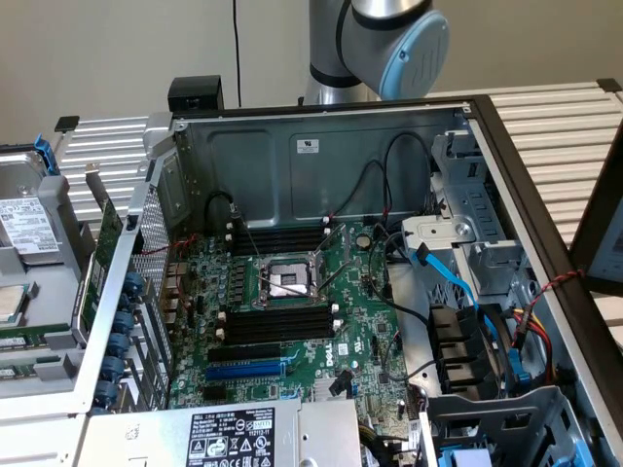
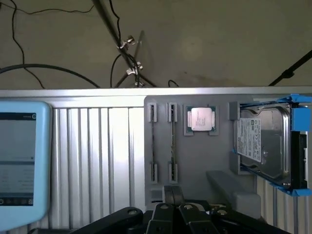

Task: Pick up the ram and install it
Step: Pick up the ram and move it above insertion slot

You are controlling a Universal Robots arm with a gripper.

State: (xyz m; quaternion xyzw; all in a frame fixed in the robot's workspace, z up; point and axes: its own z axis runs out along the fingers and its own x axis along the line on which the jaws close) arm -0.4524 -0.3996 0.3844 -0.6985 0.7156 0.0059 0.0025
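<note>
— Table (image 1: 555, 126): what sort?
— Ribbed grey metal, slats side by side. Nearest on it lies an open case (image 1: 321, 156), its board (image 1: 292, 331) face up, with long black slots (image 1: 277, 321) and a blue slot (image 1: 248, 371). Behind the case rises the arm (image 1: 380, 49), then a plain beige wall with a black cable down it. The wrist view looks past the table's edge to a tan floor with loose cables.
— And the ram (image 1: 102, 263)?
— On a grey tray (image 2: 204, 161), just outside the case wall on the exterior view's left. The tray also carries a chip (image 2: 200, 118) and a drive (image 2: 261, 141) in a blue frame. The ram is a thin green stick, long and narrow; its label is too small to make out.
— Which way does it lie?
— It stands on its long edge, flat faces upright. Its long axis runs left to right in the exterior view, square to the case wall.
— The gripper (image 2: 173, 209)?
— Dark, over the tray near the small grey holders (image 2: 152, 113). Whether it is wide or closed I cannot tell. A blue-framed screen (image 2: 19, 156) lies on the slats beside the tray.
</note>
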